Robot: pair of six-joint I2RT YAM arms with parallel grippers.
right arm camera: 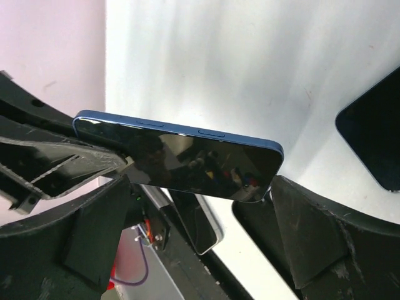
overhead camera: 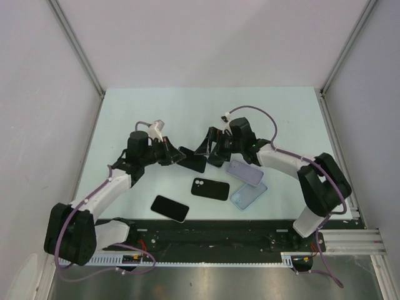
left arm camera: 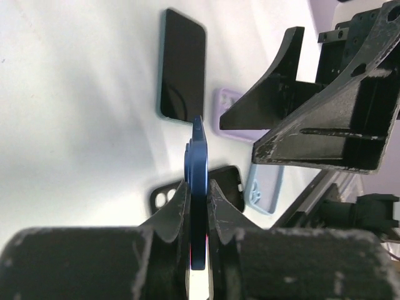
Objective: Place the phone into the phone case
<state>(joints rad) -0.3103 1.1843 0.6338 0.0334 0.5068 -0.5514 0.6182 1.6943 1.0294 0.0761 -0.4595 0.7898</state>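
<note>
Top external: left gripper (overhead camera: 176, 155) is holding the blue phone (overhead camera: 194, 160) at frame centre, above the table (overhead camera: 281, 112); right gripper (overhead camera: 209, 152) is facing it; black case (overhead camera: 210, 188) is lying just below. Left wrist: fingers (left arm camera: 178, 206) are clamping the phone (left arm camera: 198, 162) edge-on. Right wrist: jaws are standing wide apart, phone (right arm camera: 181, 156) sitting between them.

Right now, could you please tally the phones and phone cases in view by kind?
Phones: 3 (blue phone held in the left gripper; two dark phones lying flat)
Cases: 3 (black case, lavender case, light blue case)
Total: 6
</note>
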